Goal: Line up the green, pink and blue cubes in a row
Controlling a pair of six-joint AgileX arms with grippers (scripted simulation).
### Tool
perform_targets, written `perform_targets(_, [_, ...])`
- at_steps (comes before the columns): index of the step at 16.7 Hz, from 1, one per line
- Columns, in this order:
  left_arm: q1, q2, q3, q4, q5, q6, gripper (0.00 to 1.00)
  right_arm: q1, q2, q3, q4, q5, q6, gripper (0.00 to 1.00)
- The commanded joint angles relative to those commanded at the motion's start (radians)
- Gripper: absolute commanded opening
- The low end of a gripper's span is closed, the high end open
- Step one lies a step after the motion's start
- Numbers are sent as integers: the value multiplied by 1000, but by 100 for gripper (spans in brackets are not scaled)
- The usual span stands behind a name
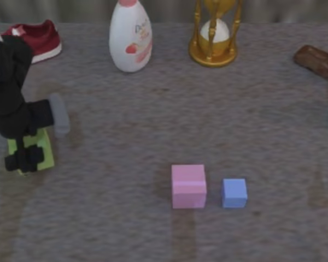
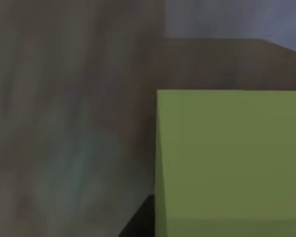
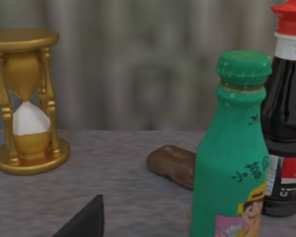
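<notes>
The lime-green cube [image 1: 46,155] sits at the table's left side, largely covered by my left gripper [image 1: 24,158], which is shut on it from above. In the left wrist view the green cube [image 2: 232,163] fills the frame's lower right, with one dark fingertip [image 2: 138,219] pressed against its side. The pink cube [image 1: 188,186] and the small blue cube [image 1: 234,192] rest side by side near the table's front middle, a narrow gap between them. My right arm is outside the top view; only a dark part of my right gripper [image 3: 86,222] shows in its wrist view.
Along the back stand a red shoe [image 1: 35,38], a white lotion bottle [image 1: 130,35], a golden hourglass [image 1: 214,33] and a brown bar [image 1: 316,60]. A green bottle [image 3: 232,163] and a dark sauce bottle [image 3: 286,123] stand at the right edge.
</notes>
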Motion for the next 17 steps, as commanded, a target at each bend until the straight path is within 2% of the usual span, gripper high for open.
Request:
perform_targets(6, [15, -83, 109, -195, 0, -3, 0, 0, 0, 0, 0, 0, 0, 100])
perform_targets(12, [8, -88, 117, -210, -1, -2, 0, 0, 0, 0, 0, 0, 0, 100])
perform_targets(14, [-27, -95, 116, -214, -1, -18, 0, 0, 0, 0, 0, 0, 0, 100])
perform_targets(17, [-150, -116, 107, -226, -1, -65, 0, 0, 0, 0, 0, 0, 0, 100])
